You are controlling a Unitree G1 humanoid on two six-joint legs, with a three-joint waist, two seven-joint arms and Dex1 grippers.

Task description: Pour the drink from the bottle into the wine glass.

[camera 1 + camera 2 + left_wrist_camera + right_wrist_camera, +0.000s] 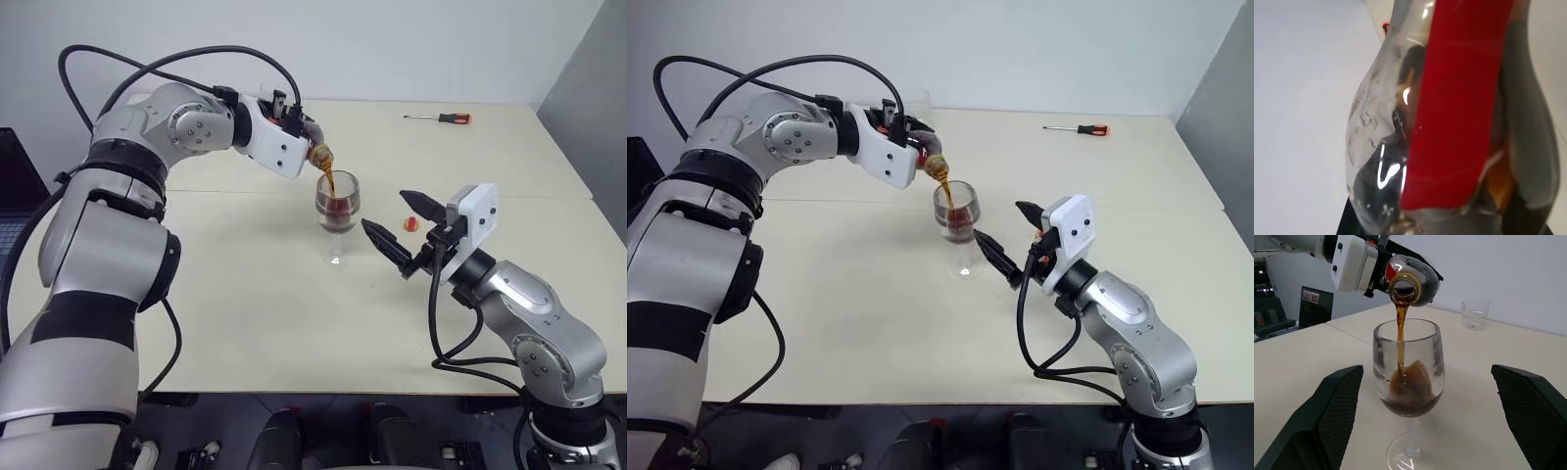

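The wine glass (337,206) stands upright on the cream table (245,323), its bowl about a third full of dark brown drink (1409,400). Just above its rim, the small clear bottle (1413,279) with a red band (1459,122) is tipped mouth-down, and a thin brown stream (1399,330) falls into the bowl. My left gripper (911,132) is shut on the bottle's body. My right gripper (384,209) is open just right of the glass, both black fingers pointing toward it, touching nothing.
A small yellow-and-red cap (411,223) lies on the table by my right gripper. A short clear tumbler (1474,314) stands farther back behind the bottle. An orange-handled screwdriver (441,118) lies at the far right. A dark laptop (15,186) sits off the left edge.
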